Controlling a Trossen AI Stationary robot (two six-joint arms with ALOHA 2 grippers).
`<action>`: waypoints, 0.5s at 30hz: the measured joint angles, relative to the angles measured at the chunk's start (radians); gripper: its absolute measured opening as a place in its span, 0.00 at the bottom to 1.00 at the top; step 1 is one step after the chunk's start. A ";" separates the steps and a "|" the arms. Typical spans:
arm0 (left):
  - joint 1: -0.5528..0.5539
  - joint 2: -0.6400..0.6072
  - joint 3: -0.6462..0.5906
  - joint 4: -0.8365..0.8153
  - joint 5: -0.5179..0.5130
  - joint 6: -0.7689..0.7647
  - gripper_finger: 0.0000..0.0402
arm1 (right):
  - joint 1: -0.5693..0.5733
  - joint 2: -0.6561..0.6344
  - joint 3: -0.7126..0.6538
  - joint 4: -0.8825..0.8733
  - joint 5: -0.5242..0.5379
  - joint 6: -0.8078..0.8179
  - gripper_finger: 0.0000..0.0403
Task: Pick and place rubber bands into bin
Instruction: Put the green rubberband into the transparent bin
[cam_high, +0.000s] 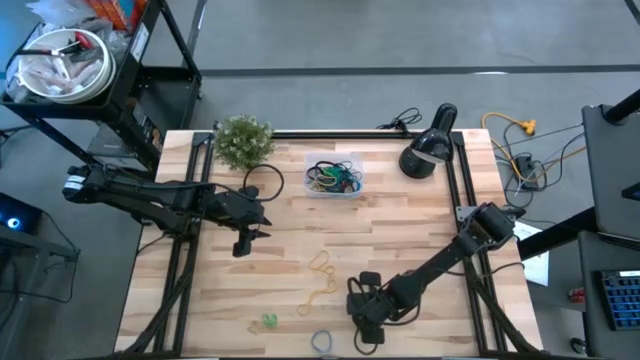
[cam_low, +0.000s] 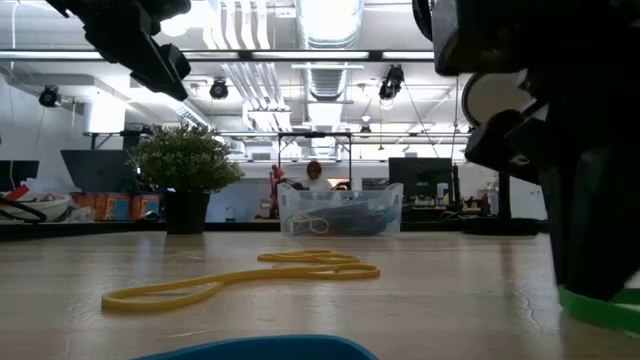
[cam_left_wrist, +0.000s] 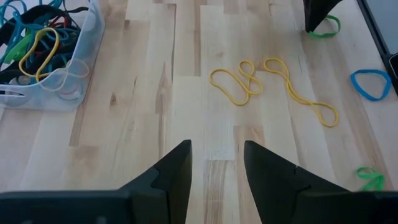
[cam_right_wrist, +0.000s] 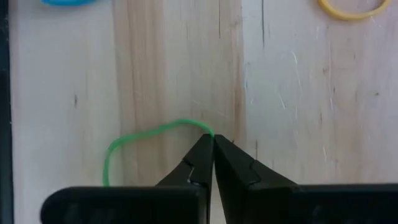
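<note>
No readable labels or writing. Right hand down at desk front edge, fingers pinched together on green rubber band. Left hand fingers apart, empty, hovering mid-left. Bin at back centre w/ bands inside.

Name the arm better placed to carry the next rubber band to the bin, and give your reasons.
Right. The right gripper is already shut on a green rubber band at the table's front edge. The left gripper is open and empty, though nearer the bin.
</note>
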 joint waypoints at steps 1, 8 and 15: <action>0.000 0.000 0.000 0.003 0.000 0.000 0.32 | 0.000 0.000 0.007 -0.001 0.010 0.005 0.02; 0.000 0.000 0.000 0.044 0.000 0.000 0.32 | -0.004 -0.010 0.082 -0.056 0.054 0.008 0.02; 0.000 0.000 0.000 0.054 0.000 0.000 0.32 | -0.011 -0.035 0.172 -0.150 0.190 0.008 0.02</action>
